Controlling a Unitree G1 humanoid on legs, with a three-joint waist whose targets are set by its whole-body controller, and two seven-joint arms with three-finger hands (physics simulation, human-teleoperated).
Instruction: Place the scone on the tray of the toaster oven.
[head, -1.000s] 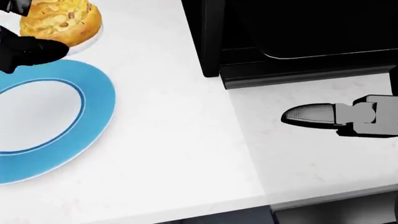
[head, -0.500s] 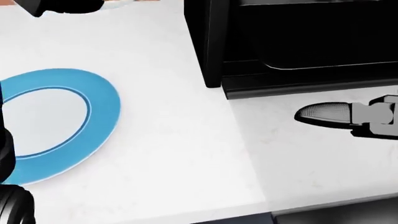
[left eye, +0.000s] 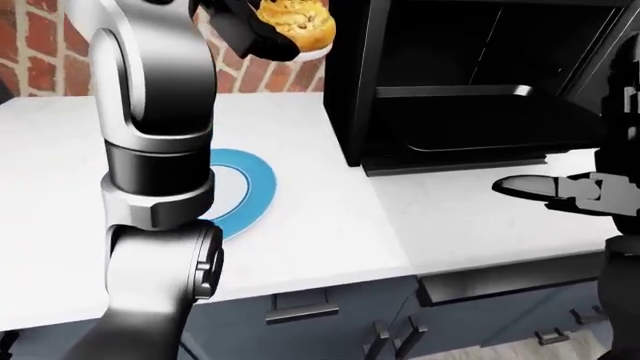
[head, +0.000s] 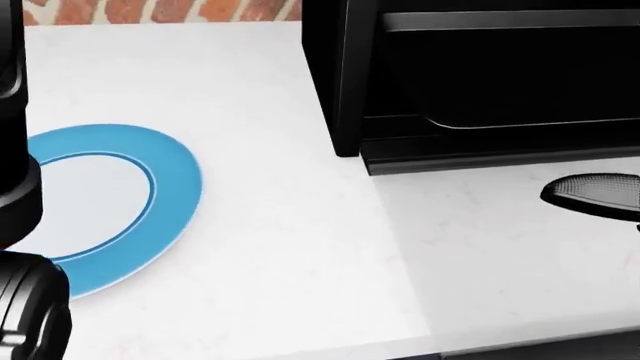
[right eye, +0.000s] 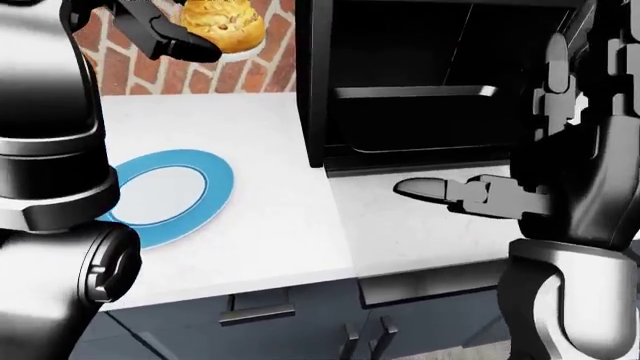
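Up top, eye views only: left hand (right eye: 165, 34) grips scone (right eye: 222, 22) | right hand (right eye: 450, 191) spread.

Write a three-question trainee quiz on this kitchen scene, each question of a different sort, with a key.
1. True or false: the golden-brown almond-topped scone lies on the round blue-rimmed plate.
2. Multiple choice: where is the left hand? A) raised near the brick wall, fingers closed round the scone; B) flat on the white countertop; C) inside the black toaster oven.
3. Fill in: the toaster oven's dark tray holds ____.

Key
1. False: the plate is bare and the scone is held up in the air.
2. A.
3. Nothing visible; the scone has not yet reached it.
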